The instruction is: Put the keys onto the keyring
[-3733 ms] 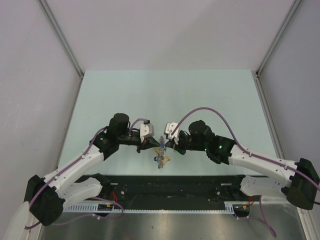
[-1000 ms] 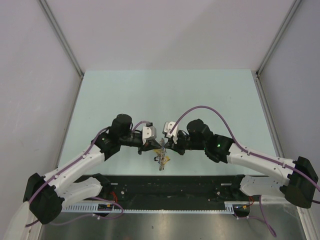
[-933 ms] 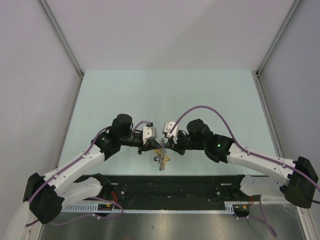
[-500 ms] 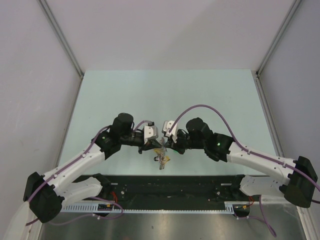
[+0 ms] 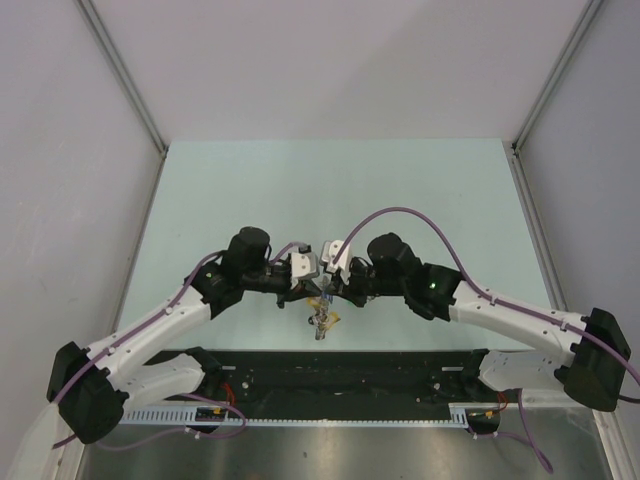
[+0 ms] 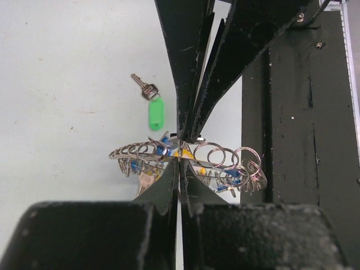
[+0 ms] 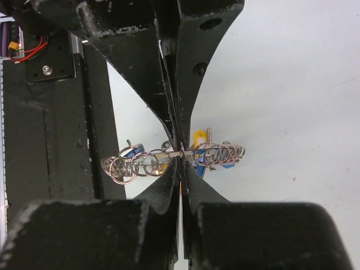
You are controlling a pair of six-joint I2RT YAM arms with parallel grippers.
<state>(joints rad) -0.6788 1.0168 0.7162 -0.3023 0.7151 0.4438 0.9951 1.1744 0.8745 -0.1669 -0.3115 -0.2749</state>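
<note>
Both arms are meeting over the near middle of the pale green table (image 5: 330,185), holding the large round grey-silver metal keyring edged with wire loops (image 6: 218,156) edge-on in the air. The left gripper (image 6: 180,164) is pinching its rim, fingers pressed tight, and the right gripper (image 7: 181,164) is clamping the same rim from the opposite side. Small keys with blue and yellow plastic heads (image 7: 198,138) are showing among the loops, while a tiny silver key with a green plastic tag (image 6: 154,108) is lying loose on the table nearby. With two grips crowding one thin rim, any twist could make the keyring slip or swing free.
</note>
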